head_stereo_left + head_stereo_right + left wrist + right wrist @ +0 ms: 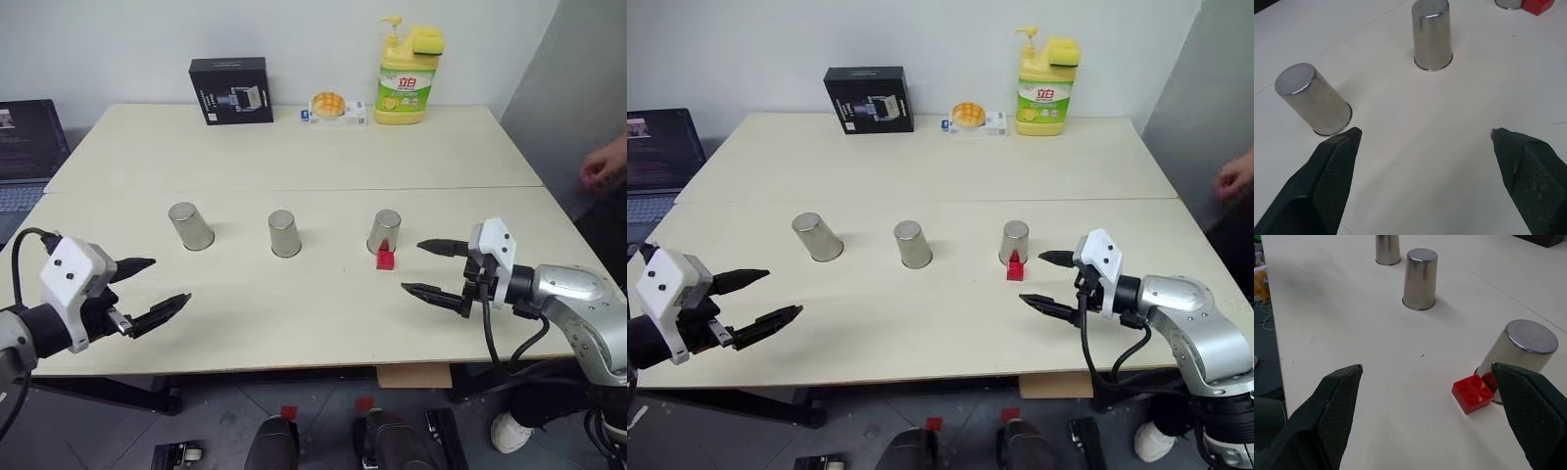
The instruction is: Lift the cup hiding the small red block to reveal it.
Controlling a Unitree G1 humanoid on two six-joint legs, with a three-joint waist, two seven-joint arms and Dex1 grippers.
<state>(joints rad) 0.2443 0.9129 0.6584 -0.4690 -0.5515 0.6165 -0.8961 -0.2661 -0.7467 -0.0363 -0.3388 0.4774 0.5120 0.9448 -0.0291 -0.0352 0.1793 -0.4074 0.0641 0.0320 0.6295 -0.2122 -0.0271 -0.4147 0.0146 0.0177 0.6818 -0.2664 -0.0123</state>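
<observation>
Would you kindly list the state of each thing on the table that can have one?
left cup: upside-down, upright
middle cup: upside-down, upright
right cup: upside-down
small red block: uncovered, against the right cup
left gripper: open, empty
right gripper: open, empty
soap bottle: upright

My head stereo is looking down over the table (294,294); wrist cams are skimming low, both catching the middle cup (1432,36).
</observation>
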